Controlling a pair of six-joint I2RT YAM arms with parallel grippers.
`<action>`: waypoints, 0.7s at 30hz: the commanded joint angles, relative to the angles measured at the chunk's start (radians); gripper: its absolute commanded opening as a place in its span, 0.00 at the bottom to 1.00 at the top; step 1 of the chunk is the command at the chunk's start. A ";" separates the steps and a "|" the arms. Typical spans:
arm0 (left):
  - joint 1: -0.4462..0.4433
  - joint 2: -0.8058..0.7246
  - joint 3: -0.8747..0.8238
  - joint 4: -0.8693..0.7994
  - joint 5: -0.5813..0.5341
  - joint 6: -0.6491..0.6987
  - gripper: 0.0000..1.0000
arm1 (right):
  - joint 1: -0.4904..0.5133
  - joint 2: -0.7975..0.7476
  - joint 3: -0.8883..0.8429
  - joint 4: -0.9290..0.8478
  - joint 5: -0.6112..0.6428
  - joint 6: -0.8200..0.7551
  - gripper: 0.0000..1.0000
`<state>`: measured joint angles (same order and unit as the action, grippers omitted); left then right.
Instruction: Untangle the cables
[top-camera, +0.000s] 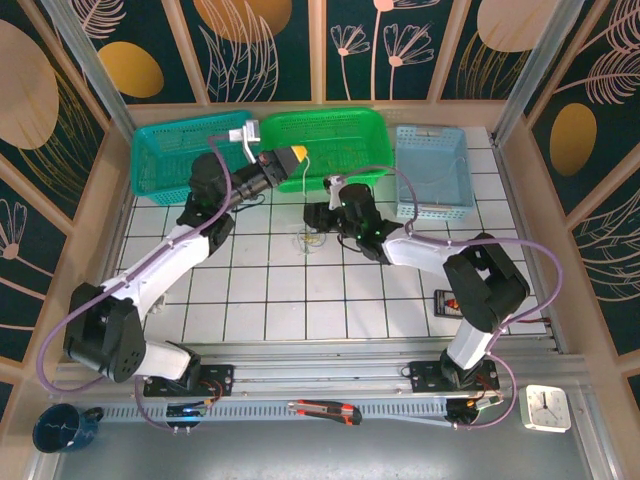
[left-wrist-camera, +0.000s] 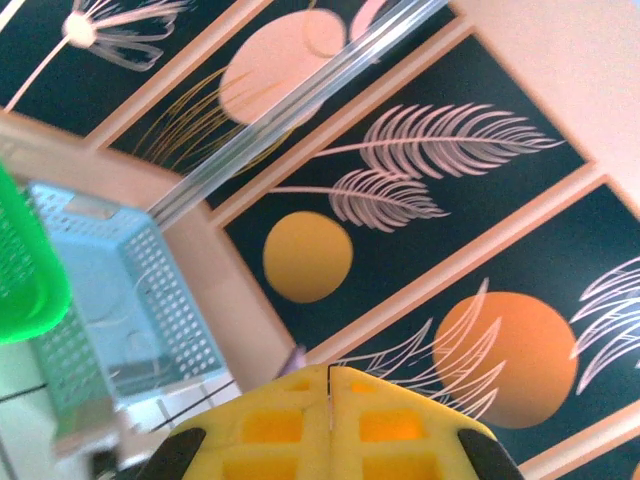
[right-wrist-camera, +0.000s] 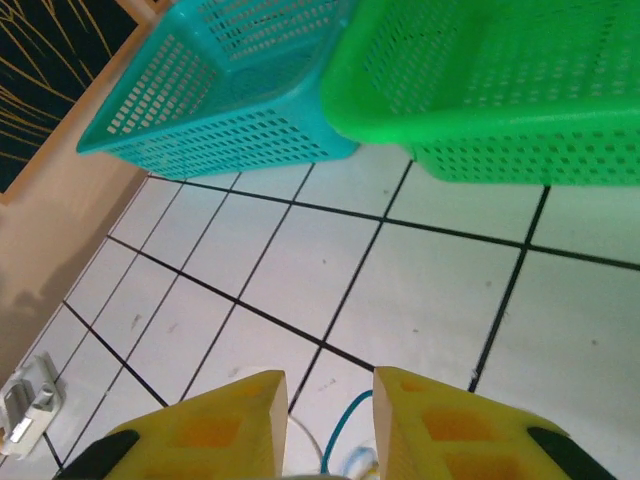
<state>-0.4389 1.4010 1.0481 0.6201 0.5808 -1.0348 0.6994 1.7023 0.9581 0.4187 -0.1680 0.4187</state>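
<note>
The cables (top-camera: 307, 240) lie as a small bunch of thin pale loops on the white tiles in front of the green basket. My left gripper (top-camera: 296, 158) is raised at that basket's front wall. Its yellow fingers (left-wrist-camera: 400, 420) are pressed together, with a faint pale thread in the seam. A thin wire hangs from its tip towards the bunch. My right gripper (top-camera: 318, 214) is raised just behind the bunch and is open (right-wrist-camera: 330, 400). A blue wire (right-wrist-camera: 345, 425) and a white one run between its fingers, which touch neither.
Along the back stand a teal basket (top-camera: 140, 165), a green basket (top-camera: 330, 116) and a light blue basket (top-camera: 465, 175). A small dark card (top-camera: 447, 302) lies near the right arm. Off the tiles at the front are a cutter (top-camera: 325, 409), a clock (top-camera: 547, 407) and a mug (top-camera: 60, 428).
</note>
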 joint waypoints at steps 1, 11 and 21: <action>-0.004 -0.033 0.077 0.000 0.023 -0.040 0.00 | -0.005 -0.003 -0.070 0.087 0.024 0.070 0.27; -0.003 -0.024 0.261 -0.027 0.026 -0.063 0.00 | 0.008 -0.013 -0.240 0.177 0.030 0.199 0.27; -0.004 -0.025 0.365 -0.061 0.024 -0.052 0.00 | 0.015 0.021 -0.243 0.175 0.036 0.212 0.42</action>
<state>-0.4389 1.3891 1.3705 0.5705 0.5945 -1.0790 0.7063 1.7031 0.7235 0.5648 -0.1547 0.6182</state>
